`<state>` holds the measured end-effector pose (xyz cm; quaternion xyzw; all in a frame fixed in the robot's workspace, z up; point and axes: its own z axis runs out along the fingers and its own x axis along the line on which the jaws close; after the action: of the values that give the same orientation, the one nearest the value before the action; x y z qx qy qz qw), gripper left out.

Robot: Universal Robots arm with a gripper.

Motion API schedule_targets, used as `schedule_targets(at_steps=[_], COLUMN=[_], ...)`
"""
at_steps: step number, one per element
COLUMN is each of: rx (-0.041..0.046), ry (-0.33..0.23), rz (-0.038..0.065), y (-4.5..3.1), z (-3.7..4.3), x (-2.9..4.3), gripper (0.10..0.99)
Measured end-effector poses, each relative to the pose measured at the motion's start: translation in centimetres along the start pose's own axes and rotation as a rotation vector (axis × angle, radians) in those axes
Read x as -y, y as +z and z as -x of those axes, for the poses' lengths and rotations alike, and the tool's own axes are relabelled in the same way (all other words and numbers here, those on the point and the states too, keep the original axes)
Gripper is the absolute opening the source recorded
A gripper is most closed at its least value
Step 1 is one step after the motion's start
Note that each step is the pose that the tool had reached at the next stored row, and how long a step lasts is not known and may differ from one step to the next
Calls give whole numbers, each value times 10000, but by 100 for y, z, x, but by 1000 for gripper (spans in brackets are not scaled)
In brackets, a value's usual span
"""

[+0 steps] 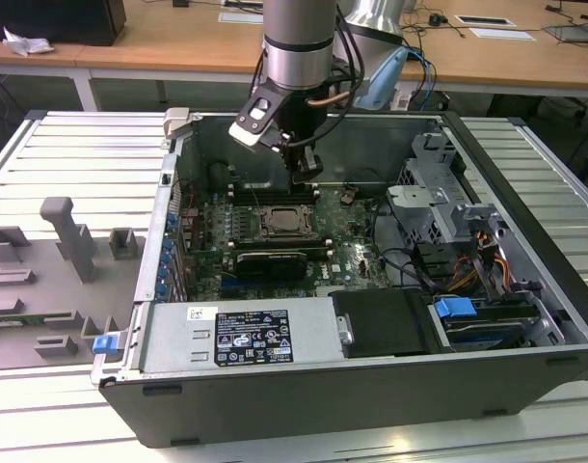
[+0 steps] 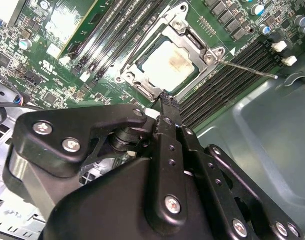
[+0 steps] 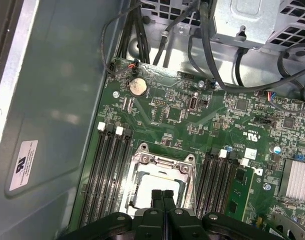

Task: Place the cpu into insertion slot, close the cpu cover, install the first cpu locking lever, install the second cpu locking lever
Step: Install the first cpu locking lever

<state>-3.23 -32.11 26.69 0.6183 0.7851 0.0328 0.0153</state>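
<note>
While the cpu [image 2: 170,62] is sitting flat in the insertion slot [image 1: 267,224], its pale face is showing through the cut-out of the cpu cover [image 2: 153,42], which seems to be lying down over it. The pincer [image 2: 165,97] is hovering at the socket's nearest edge, tips pointing down at the frame; whether they are touching it I cannot tell. In the first wrist view the two fingers [image 3: 156,200] are pressing together with nothing between them, so the pincer is clenched and carrying nothing. The socket is lying directly under and just ahead of the tips, not off to either side.

From one corner of the cover a thin locking lever [image 2: 247,69] is sticking out free. Its long axis is running away from the socket across the black memory slots [image 2: 212,95], near the tips but apart from them. I judge it is not latched yet. Green circuit board [image 2: 57,60] is spreading around the socket, and the grey case wall [image 3: 57,100] is standing close beside the pincer.
</note>
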Motion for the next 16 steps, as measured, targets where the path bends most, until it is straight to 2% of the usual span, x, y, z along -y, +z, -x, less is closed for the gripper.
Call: schedule_targets(at_steps=[16], rx=[-40], ry=[-572], rz=[-10], y=[0], z=[0], x=[0], gripper=[106])
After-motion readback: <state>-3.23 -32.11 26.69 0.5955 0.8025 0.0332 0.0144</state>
